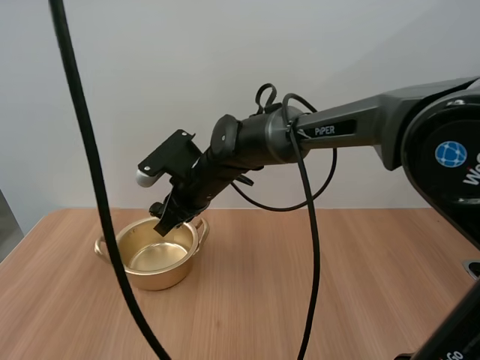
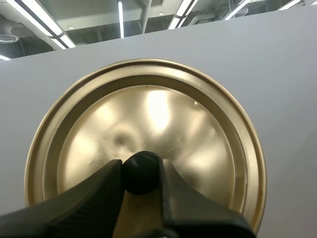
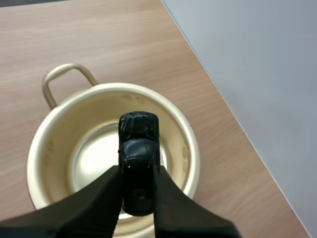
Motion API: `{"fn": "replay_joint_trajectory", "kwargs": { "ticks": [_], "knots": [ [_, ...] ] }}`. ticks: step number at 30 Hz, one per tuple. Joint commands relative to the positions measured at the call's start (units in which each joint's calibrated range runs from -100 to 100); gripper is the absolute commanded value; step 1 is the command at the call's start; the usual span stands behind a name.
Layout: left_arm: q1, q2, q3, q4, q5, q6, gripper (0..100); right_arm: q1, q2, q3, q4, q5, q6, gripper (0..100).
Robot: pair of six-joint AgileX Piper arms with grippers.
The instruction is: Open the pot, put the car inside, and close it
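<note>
An open gold pot (image 1: 161, 279) with two loop handles stands on the wooden table at the left. My right gripper (image 1: 163, 225) hangs just above the pot's opening, over its far rim. In the right wrist view that gripper (image 3: 138, 173) is shut on a small black toy car (image 3: 139, 144), held nose out above the pot (image 3: 184, 136), whose inside is bare. My left gripper (image 2: 141, 174) is shut on the black knob (image 2: 141, 171) of the gold lid (image 2: 163, 109), which it holds up in the air against a plain wall.
The wooden table (image 1: 315, 292) stretches bare to the right and front of the pot. A pale wall stands close behind the table's far edge.
</note>
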Motion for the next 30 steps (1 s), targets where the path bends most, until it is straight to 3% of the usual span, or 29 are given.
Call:
{"fn": "replay_joint_trajectory", "kwargs": {
  "ticks": [1, 16, 30],
  "knots": [
    [0.0, 0.02, 0.03, 0.02, 0.09, 0.02, 0, 1.91, 0.49, -0.05, -2.78, -0.72, -0.03, 0],
    [0.0, 0.02, 0.03, 0.0, 1.37, 0.02, 0, 2.37, 12.31, -0.05, -7.81, -14.4, -0.03, 0],
    [0.0, 0.02, 0.03, 0.0, 1.21, 0.02, 0, 2.37, 19.54, -4.77, -8.88, -11.36, -0.03, 0]
  ]
}}
